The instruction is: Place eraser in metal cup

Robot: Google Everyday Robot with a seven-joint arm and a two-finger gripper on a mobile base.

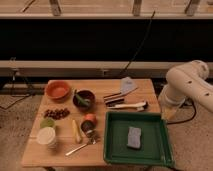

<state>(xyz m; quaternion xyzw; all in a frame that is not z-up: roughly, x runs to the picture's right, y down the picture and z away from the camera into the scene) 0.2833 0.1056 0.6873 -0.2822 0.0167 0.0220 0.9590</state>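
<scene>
With the white arm's gripper (169, 108) off the table edge by the far right corner of the rectangular green plastic tray (136, 114), open or closed I cannot tell, the reach should likely pass behind the tray and grip the small flat striped eraser (114, 97) across its narrow width, clear of the long white-handled tool (128, 105) beside it. The eraser lies flat behind the tray's far rim, with dark, reddish and pale bands running lengthwise. The small dark shiny metal cup (88, 128) stands just left of the tray.
</scene>
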